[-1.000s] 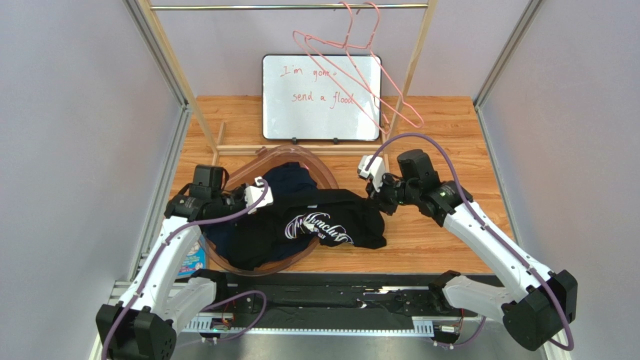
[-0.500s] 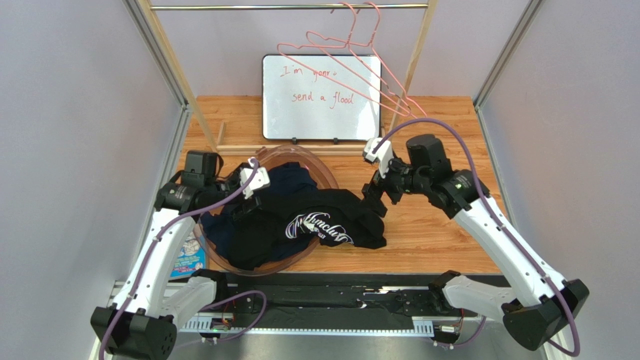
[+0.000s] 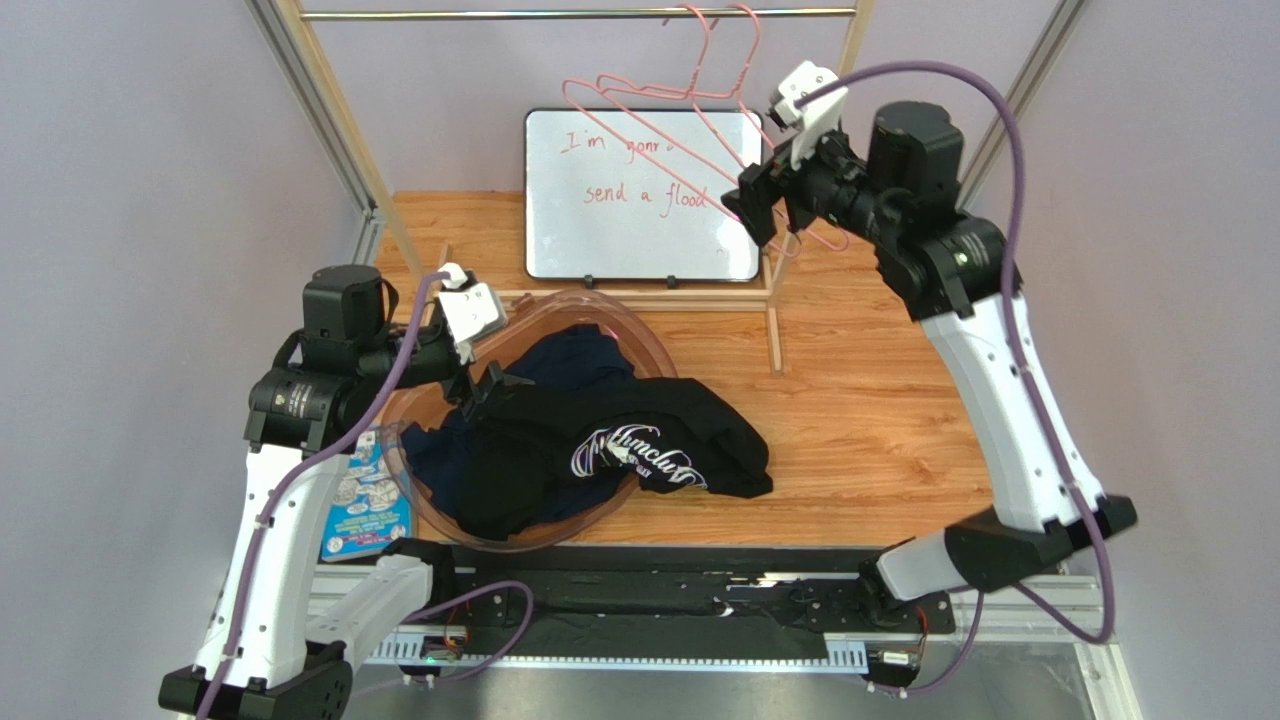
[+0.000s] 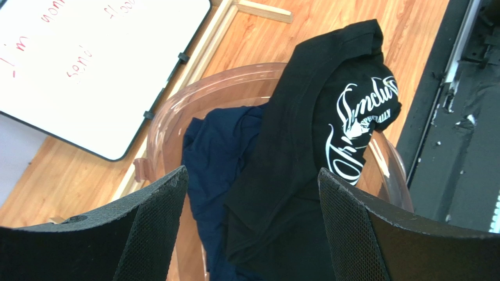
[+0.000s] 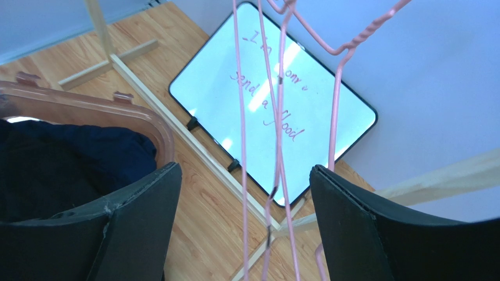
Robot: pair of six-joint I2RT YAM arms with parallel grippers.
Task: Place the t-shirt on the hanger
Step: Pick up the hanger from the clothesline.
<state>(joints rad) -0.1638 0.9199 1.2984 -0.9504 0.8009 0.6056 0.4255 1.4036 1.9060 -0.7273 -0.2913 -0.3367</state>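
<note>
The black t-shirt (image 3: 646, 435) with white script print lies draped over the right rim of the tub, part of it on the table; the left wrist view shows the t-shirt (image 4: 328, 117) below. My left gripper (image 3: 489, 393) hangs open above the tub's left side, nothing between its fingers (image 4: 155, 228). Two alike pink wire hangers dangle from the rail, both in front of the whiteboard. My right gripper (image 3: 756, 203) is raised beside them, open. In the right wrist view the hanger wires (image 5: 279, 146) run between its spread fingers (image 5: 346, 228), not pinched.
A clear brown tub (image 3: 661, 353) also holds a plain navy garment (image 3: 579, 356). A whiteboard (image 3: 601, 240) leans at the back under the wooden rack, its rail (image 3: 526, 14) on top and post (image 3: 819, 135) to the right. A blue leaflet (image 3: 358, 510) lies left of the tub.
Both grippers have opened and come off the t-shirt, which stays draped on the tub. The right arm rose up to the hangers; the left arm lifted. The hangers swung.
</note>
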